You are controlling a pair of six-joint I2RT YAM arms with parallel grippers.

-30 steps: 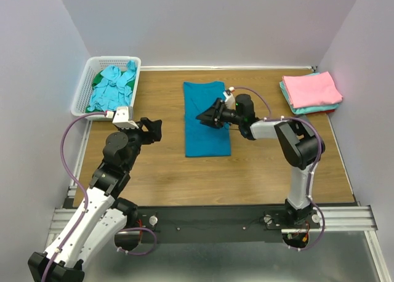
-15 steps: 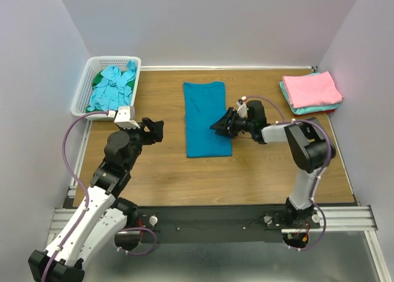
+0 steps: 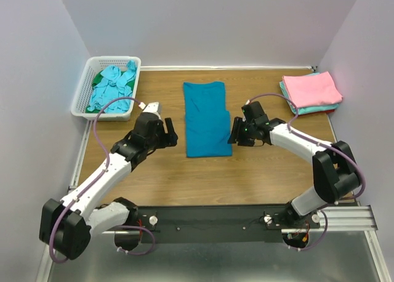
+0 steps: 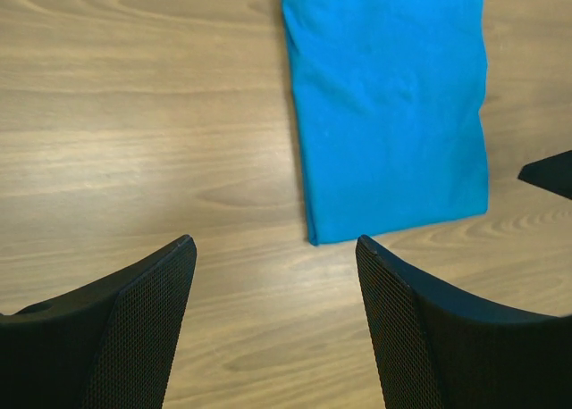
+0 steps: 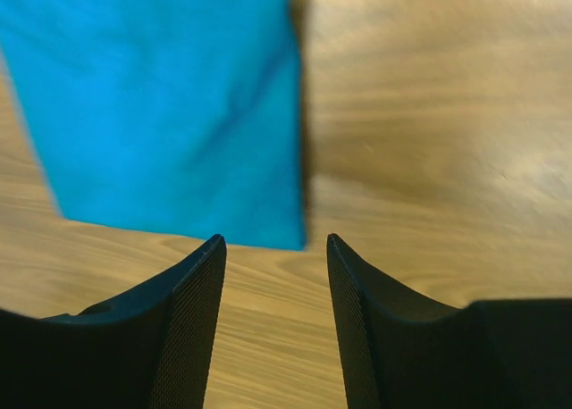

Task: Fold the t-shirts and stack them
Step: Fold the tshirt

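The deep teal-blue t-shirt (image 3: 206, 117) lies flat on the wooden table as a long narrow folded strip, collar at the far end. It shows in the left wrist view (image 4: 389, 105) and the right wrist view (image 5: 170, 96). My left gripper (image 3: 170, 134) is open and empty, just left of the shirt's near-left corner; in its wrist view (image 4: 275, 248) bare wood lies between the fingers. My right gripper (image 3: 234, 133) is open and empty beside the shirt's near-right corner (image 5: 275, 241). Folded pink and pale turquoise shirts (image 3: 311, 91) are stacked at the far right.
A white slotted basket (image 3: 86, 85) at the far left holds crumpled aqua and green shirts (image 3: 114, 85). Grey walls enclose the table on three sides. The table's near edge meets the metal rail (image 3: 215, 217) carrying the arm bases.
My right gripper has drawn off the shirt toward its near-right corner. My left arm has moved right and down, bringing its gripper close to the shirt's near-left side. The shirt lies still.
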